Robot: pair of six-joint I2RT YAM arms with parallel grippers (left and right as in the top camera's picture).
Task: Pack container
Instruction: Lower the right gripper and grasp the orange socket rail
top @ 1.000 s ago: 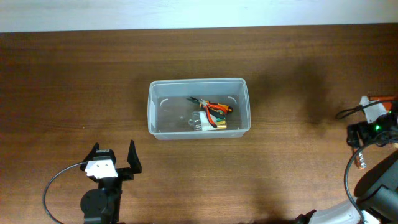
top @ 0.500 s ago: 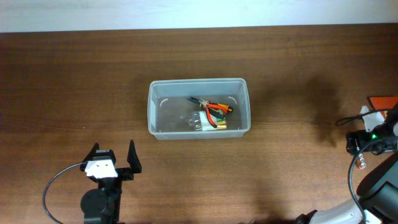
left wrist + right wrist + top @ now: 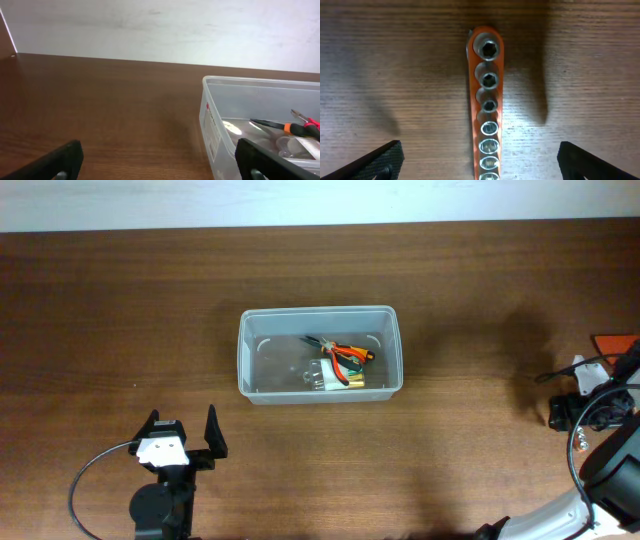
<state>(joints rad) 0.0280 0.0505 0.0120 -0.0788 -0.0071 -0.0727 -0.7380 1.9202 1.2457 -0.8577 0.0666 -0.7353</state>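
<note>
The clear plastic container (image 3: 318, 366) sits at the table's middle; it holds orange-handled pliers (image 3: 345, 353) and a few other small items. It also shows in the left wrist view (image 3: 260, 122). My left gripper (image 3: 183, 438) is open and empty, in front of the container's left end. My right gripper (image 3: 482, 162) is open, looking straight down on an orange socket rail (image 3: 487, 100) lying on the table between the fingers, not gripped. In the overhead view the rail's end (image 3: 616, 345) shows at the right edge, beside the right arm (image 3: 590, 405).
A white wall (image 3: 160, 27) runs along the table's far edge. Black cables loop beside both arms.
The right arm has moved toward the front of the table at the right edge, uncovering more of an orange object behind it. The left arm and the container have not moved.
</note>
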